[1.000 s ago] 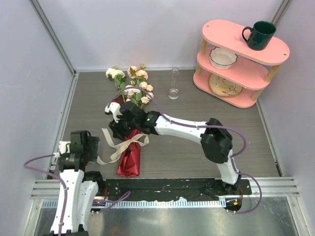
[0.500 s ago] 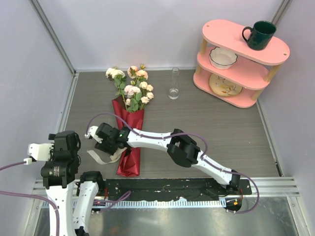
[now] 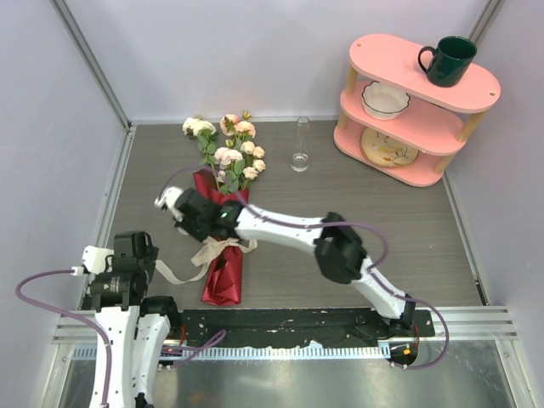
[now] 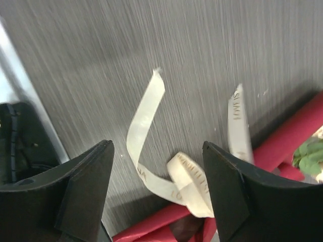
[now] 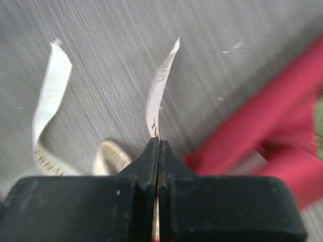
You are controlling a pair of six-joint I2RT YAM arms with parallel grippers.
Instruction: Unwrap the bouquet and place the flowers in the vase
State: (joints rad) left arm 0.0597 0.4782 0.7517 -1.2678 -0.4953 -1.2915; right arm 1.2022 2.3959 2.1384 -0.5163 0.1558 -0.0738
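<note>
Clearly the ribbon (image 5: pixel 159 88) sits pinched between the right gripper's (image 5: pixel 158 143) closed jaws.

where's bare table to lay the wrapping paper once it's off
Widest bare patch: table right of the right arm, up to vase and pink shelf. Narrower strip between bouquet and left wall. Crowded at the ribbon, with right gripper pinching it and left gripper open beside.
</note>
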